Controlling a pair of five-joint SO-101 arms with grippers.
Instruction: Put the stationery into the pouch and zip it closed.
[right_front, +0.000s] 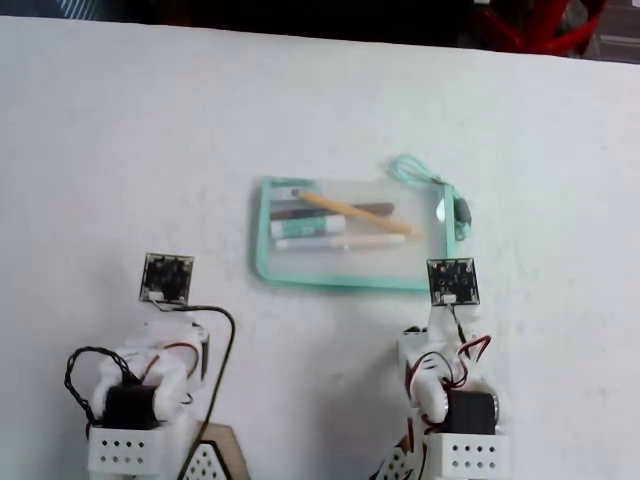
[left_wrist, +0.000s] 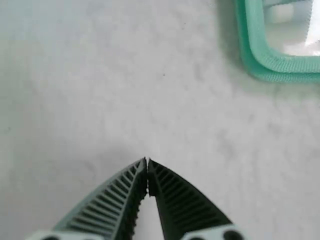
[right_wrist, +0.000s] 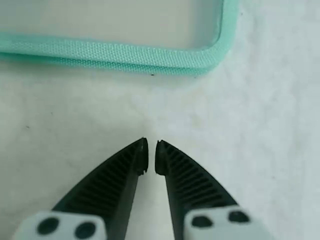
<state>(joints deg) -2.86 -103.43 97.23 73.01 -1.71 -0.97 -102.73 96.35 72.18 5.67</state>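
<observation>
Stationery (right_front: 335, 226) inside pouch (right_front: 340, 284) on table (right_front: 120, 130)

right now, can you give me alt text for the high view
A clear pouch with mint-green trim lies flat on the white table, holding a pencil and pens. The left arm and right arm sit on its near side, one by each corner.

The pouch (right_front: 345, 270) (stationery (right_front: 320, 228) inside) lies flat on the white table (right_front: 120, 130).

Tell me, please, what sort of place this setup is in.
Probably a robotics lab or workshop bench: a small left arm and right arm stand side by side at a white table, with exposed wires and a teal-edged pouch of stationery laid before them.
</observation>
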